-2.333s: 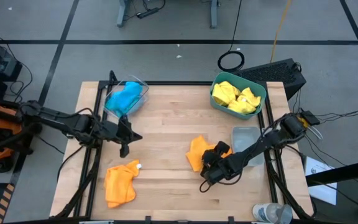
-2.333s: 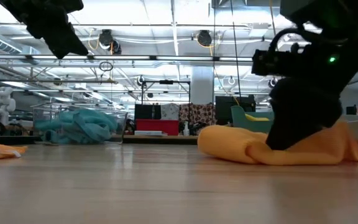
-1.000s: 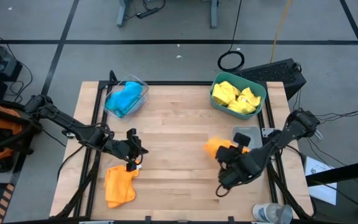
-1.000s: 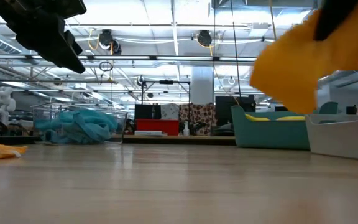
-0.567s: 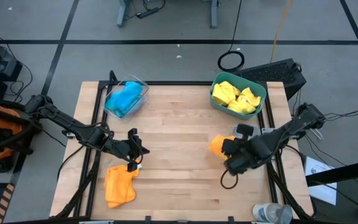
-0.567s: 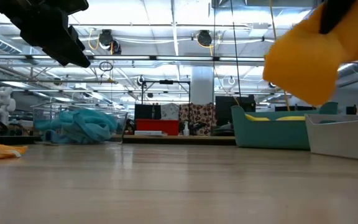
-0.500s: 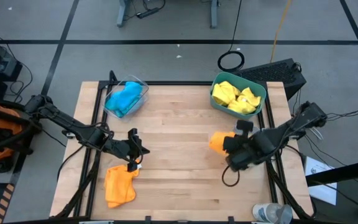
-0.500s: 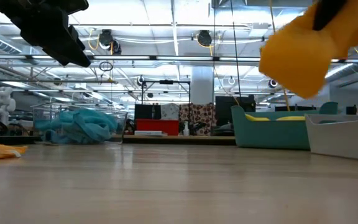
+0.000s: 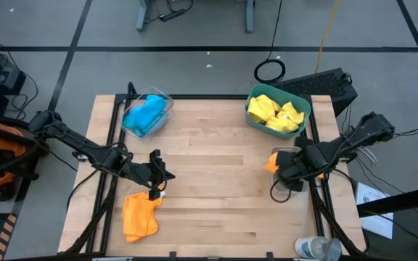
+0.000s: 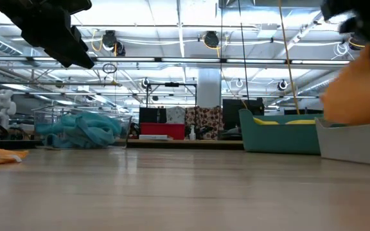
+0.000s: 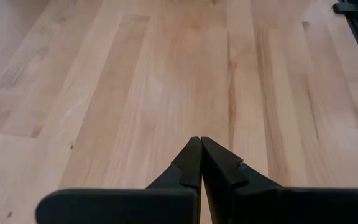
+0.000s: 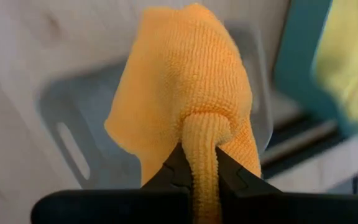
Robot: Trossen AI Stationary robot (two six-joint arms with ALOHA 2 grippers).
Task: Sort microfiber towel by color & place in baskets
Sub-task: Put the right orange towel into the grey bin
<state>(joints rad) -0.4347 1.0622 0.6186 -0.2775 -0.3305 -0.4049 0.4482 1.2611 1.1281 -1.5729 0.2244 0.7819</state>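
My right gripper (image 9: 280, 167) is shut on an orange microfiber towel (image 12: 188, 93) and holds it over the small grey basket (image 12: 73, 124) at the table's right edge. The arm covers most of that basket in the high view. A second orange towel (image 9: 139, 216) lies flat on the table near the front left. My left gripper (image 9: 155, 187) hovers shut just beyond it, with nothing in it (image 11: 199, 143). Blue towels fill the clear basket (image 9: 148, 114). Yellow towels fill the teal basket (image 9: 278, 110). My right gripper pinches a bunched fold of the orange towel (image 12: 201, 144) between its two fingers. It comes slanting down from the table's right side. The rest of the towel (image 10: 362, 96) hangs slack past the fingertips, clear of the table and above the grey basket's rim (image 10: 352, 126).
Black frame rails run along the table's left (image 9: 112, 145) and right (image 9: 315, 196) edges. A clear bottle (image 9: 316, 249) stands at the front right corner. The middle of the wooden table (image 9: 209, 167) is bare.
My right gripper has carried the orange towel toward the table's right edge and a little toward the far edge. The towel lay on the bare wood and is now above the grey basket, hanging clear.
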